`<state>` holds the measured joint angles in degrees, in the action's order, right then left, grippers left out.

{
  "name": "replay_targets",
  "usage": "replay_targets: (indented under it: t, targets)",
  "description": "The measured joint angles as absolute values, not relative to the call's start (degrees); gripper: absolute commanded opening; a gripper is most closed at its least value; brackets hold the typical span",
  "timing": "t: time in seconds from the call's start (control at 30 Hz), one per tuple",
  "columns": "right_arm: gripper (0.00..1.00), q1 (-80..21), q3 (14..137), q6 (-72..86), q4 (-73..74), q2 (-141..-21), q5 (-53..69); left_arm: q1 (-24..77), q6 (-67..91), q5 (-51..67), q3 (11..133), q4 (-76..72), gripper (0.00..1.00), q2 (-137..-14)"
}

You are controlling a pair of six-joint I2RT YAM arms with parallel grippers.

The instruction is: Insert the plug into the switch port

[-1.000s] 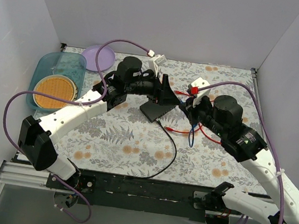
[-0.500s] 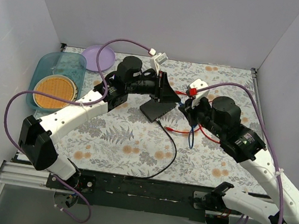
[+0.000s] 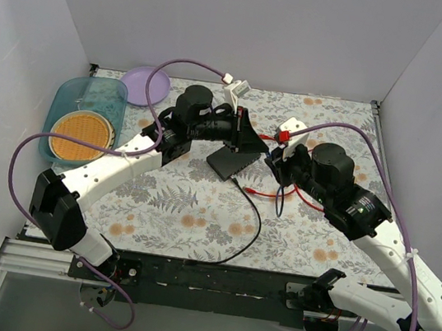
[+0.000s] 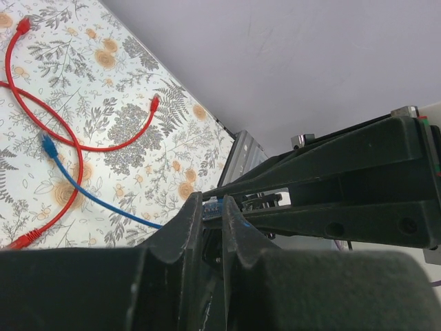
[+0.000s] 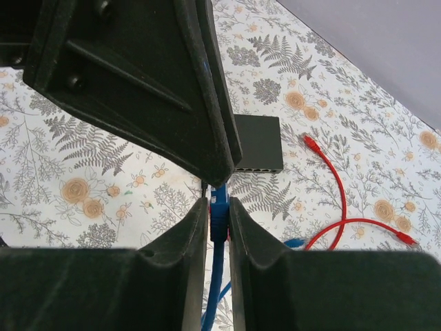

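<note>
The switch (image 3: pixel 230 163) is a flat black box on the floral cloth; its port row faces my right wrist camera, where the switch (image 5: pixel 258 143) lies just beyond the fingers. Above it the two grippers meet tip to tip. My left gripper (image 3: pixel 247 140) (image 4: pixel 212 205) is shut on the tip of the blue plug (image 4: pixel 211 207). My right gripper (image 3: pixel 278 162) (image 5: pixel 218 208) flanks the plug's boot (image 5: pixel 219 210) with only a thin sliver of gap on each side. The blue cable (image 5: pixel 215 289) hangs down from it.
Red cables (image 3: pixel 270 195) (image 4: pixel 76 148) (image 5: pixel 337 193) loop on the cloth right of the switch. A black cable (image 3: pixel 249 228) runs from it toward the near edge. A teal bin (image 3: pixel 69 97) with an orange disc and a purple plate (image 3: pixel 145 85) stand far left. White walls enclose the table.
My left gripper has closed onto the plug's tip. The right jaws have eased slightly apart around the boot. Both arms have hardly moved.
</note>
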<state>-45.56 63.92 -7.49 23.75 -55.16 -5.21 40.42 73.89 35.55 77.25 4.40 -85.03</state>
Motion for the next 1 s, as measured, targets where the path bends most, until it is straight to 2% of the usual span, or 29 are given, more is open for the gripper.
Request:
replay_targets:
  t: [0.3, 0.67, 0.83, 1.0]
  targets:
    - [0.34, -45.8, 63.9, -7.3, 23.4, -55.3, -4.5, 40.5, 72.4, 36.2, 74.7, 2.9, 0.0, -85.0]
    - [0.37, -45.8, 63.8, -7.3, 22.6, -55.3, -4.3, 40.5, 70.5, 38.2, 74.4, 2.7, 0.0, -85.0]
    - [0.46, -45.8, 63.8, -7.2, 22.5, -55.3, -4.3, 40.5, 70.3, 36.2, 74.4, 4.3, 0.0, -85.0]
    - [0.65, -45.8, 63.8, -7.1, 22.3, -55.6, -4.3, 40.5, 69.8, 33.5, 74.4, 5.5, 0.0, -85.0]
